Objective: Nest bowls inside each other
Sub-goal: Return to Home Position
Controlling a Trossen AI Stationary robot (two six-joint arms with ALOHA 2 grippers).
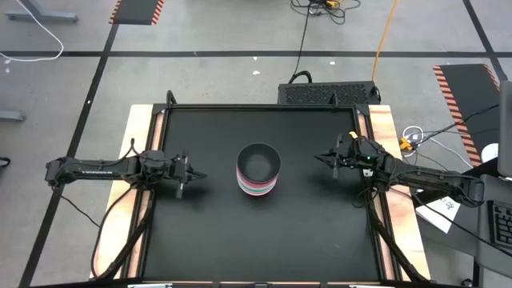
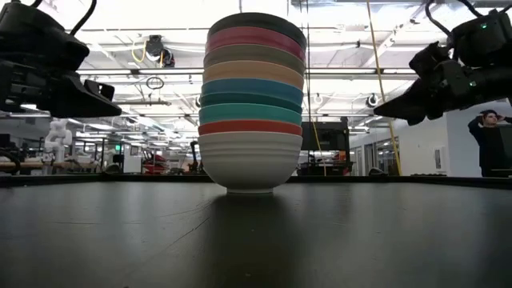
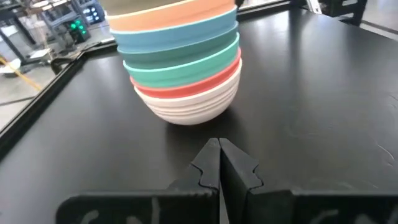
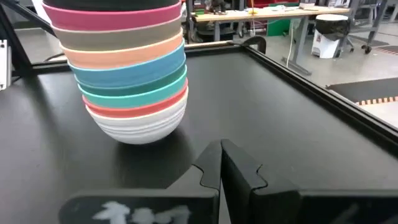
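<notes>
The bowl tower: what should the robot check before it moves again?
1. The bowl stack rests on its white bowl, flat on the table: ok.
2. No loose bowls lie on the table in the high view: ok.
3. The left gripper is shut, empty and apart from the stack: ok.
4. The right gripper is shut, empty and apart from the stack: ok.
5. The top bowls sit level: ok.
</notes>
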